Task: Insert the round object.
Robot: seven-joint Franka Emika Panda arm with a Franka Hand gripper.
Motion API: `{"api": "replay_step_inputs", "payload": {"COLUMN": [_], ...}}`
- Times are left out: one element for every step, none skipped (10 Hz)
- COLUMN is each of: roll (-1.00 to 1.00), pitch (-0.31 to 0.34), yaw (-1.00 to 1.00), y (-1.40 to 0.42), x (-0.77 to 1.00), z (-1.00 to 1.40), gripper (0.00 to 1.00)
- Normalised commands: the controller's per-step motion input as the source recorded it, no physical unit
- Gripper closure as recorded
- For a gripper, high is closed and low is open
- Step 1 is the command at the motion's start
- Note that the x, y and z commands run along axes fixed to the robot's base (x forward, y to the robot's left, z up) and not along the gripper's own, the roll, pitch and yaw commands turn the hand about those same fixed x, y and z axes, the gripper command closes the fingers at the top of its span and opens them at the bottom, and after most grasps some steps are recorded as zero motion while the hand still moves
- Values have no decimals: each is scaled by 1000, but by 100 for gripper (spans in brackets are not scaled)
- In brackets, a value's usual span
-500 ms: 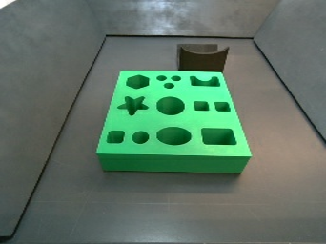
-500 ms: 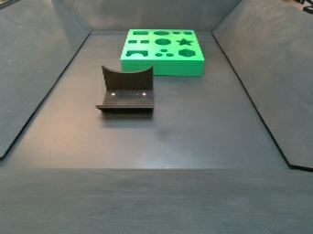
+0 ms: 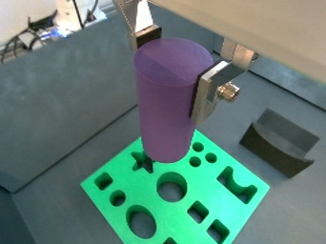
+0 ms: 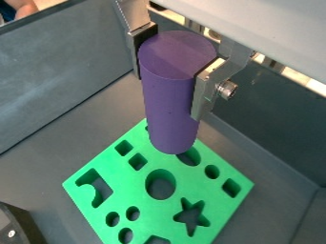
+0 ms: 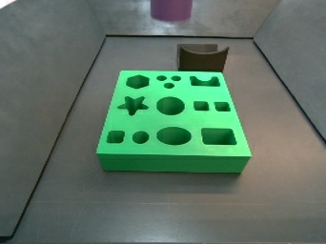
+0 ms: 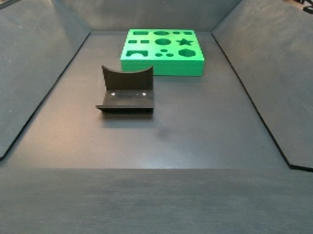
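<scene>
The gripper stood clamped on the round object, its long axis hanging vertical from between the fingers, high above the green block, whose round holes lay directly beneath.

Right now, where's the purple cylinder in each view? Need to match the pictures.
Wrist view: purple cylinder centre frame, clamped in the tool, above the green block.
Wrist view: cylinder centre, same grip, over the block.
Side view: only its lower end shows, at the top edge.
Side view: not in it.
Shared landmark: the green block, also at.
</scene>
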Motion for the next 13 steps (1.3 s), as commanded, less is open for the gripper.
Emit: {"api": "replay_step_inputs", "payload": {"roll": [197, 137, 174, 169, 137, 0, -60, -61, -119, -63, -30, 34, 63], "pitch": [0, 0, 0, 0, -66, -127, -149, -166, -57, 0, 0, 60, 16], "yaw": [0, 0, 0, 0, -49, -143, -157, -114, -114, -129, -109, -46, -51], "y": [0, 0, 0, 23, 77, 203, 151, 23, 0, 0, 0, 0, 0], "x": [463, 449, 423, 260, -23, -297, -311, -294, 0, 209, 280, 326, 0], "z": [-874, -991, -920, -963, -977, -789, -777, -717, -509, -457, -449, -454, -414], "gripper": [100, 100, 100, 100, 100, 100, 100, 100, 100, 100, 100, 100, 100]}}
